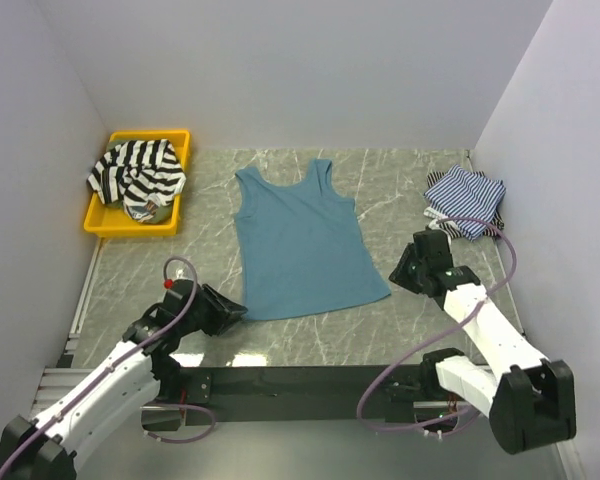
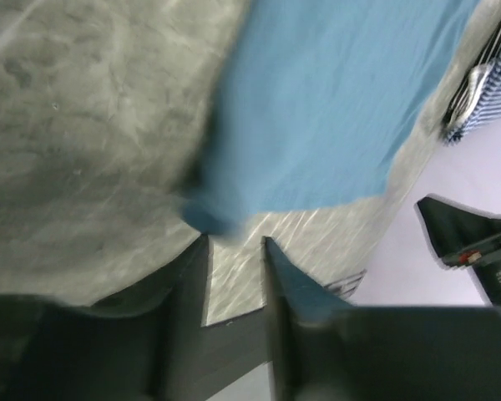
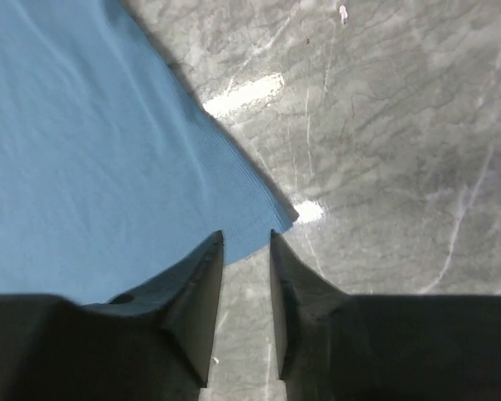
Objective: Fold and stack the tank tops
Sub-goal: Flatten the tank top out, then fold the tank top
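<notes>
Teal-blue tank top (image 1: 305, 245) lies spread flat in the middle of the grey marbled table (image 1: 210, 270), hem toward the arm bases, straps pointing to the far wall.

Near edge: both arms reach in low, one to each hem corner.

Left gripper (image 1: 235, 312) sits at the near-left hem corner. The left wrist view is blurred. Its gripper (image 2: 234, 242) shows the fingers (image 2: 188, 292) a narrow way apart, bare table showing in the gap and no cloth there. The teal corner lies just ahead of the tips; cannot tell whether it touches them.

Right gripper (image 1: 400, 272) sits at the near-right hem corner. In the right wrist view, the gripper (image 3: 246, 238) has its fingers (image 3: 196, 292) parted only slightly. The hem edge reaches the tips, and marble shows in the gap farther back. Not clamped on the cloth.

Far left: yellow tray (image 1: 98, 222) against the left wall, with a black-and-white striped tank top (image 1: 135, 175) heaped loose in it and spilling over the rim.

Far right: striped tops (image 1: 465, 198) lie folded in a stack by the right wall, a blue-and-white one over black-and-white, well apart from the teal one.
</notes>
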You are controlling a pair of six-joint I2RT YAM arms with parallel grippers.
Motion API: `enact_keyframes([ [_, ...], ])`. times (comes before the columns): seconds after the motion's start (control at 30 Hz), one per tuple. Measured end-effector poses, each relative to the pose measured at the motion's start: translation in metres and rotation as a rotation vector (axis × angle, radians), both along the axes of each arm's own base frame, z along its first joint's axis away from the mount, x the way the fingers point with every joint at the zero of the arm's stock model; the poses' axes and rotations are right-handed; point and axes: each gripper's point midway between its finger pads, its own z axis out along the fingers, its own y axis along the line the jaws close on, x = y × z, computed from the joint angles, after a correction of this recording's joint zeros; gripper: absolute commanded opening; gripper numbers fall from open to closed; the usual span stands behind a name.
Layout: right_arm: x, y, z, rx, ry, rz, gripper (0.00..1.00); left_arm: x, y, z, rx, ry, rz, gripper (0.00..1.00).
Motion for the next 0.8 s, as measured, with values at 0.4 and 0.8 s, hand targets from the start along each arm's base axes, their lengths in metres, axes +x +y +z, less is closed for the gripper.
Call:
enact_keyframes([
  [0.4,-0.025,0.096,0.048,-0.009,-0.111,0.300,0.39,0.047,0.011,0.105,0.092,-0.293,0.051,0.40],
  [0.8,-0.049,0.333,0.058,-0.033,-0.140,0.725,0.36,0.248,0.053,0.056,0.446,-0.151,0.141,0.27],
])
